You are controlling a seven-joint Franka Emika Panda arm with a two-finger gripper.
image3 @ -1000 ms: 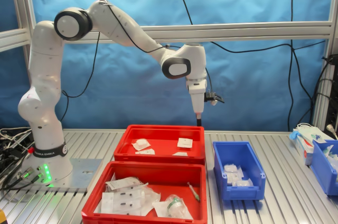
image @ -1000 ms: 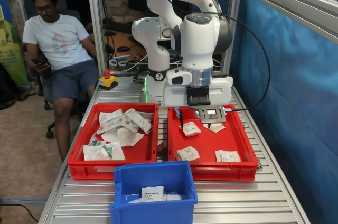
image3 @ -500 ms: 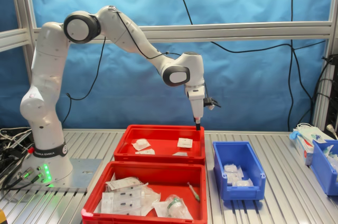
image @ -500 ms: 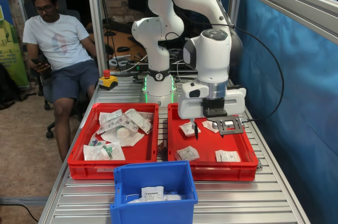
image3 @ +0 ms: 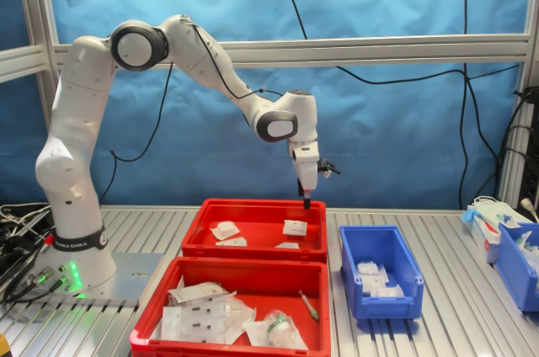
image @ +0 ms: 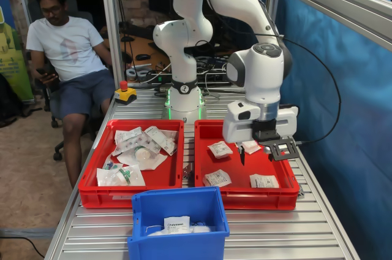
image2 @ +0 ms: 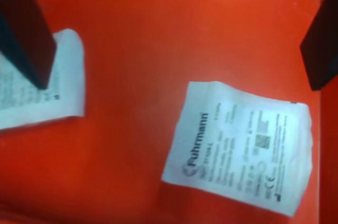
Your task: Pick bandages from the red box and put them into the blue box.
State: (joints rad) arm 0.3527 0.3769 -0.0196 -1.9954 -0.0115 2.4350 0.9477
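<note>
The red box [image: 245, 195] holds several small white bandages, among them two [image: 219, 149] [image: 263, 180]. It also shows in the second exterior view [image3: 253, 249] with bandages [image3: 295, 226] in it. My gripper [image: 255, 157] hangs low over the red box, open and empty. It also shows in the second exterior view [image3: 306, 199]. In the wrist view my gripper [image2: 174, 60] has dark fingers [image2: 24, 28] set wide apart above the red floor. A printed bandage [image2: 237, 147] lies below them and another [image2: 37, 92] lies by one finger. The blue box [image: 179, 211] [image3: 379, 269] holds a few packets.
A second red tray [image: 89, 192] [image3: 152, 323] beside the red box holds many larger pouches [image: 141, 149]. A seated person [image: 61, 45] is left of the table in the first exterior view. A red stop button [image: 124, 91] sits near the arm's base. Another blue bin [image3: 518, 260] stands at the second exterior view's right.
My arm has swung to the first exterior view's right and come lower over the red box. The gripper stays open and empty. The packets have not moved.
</note>
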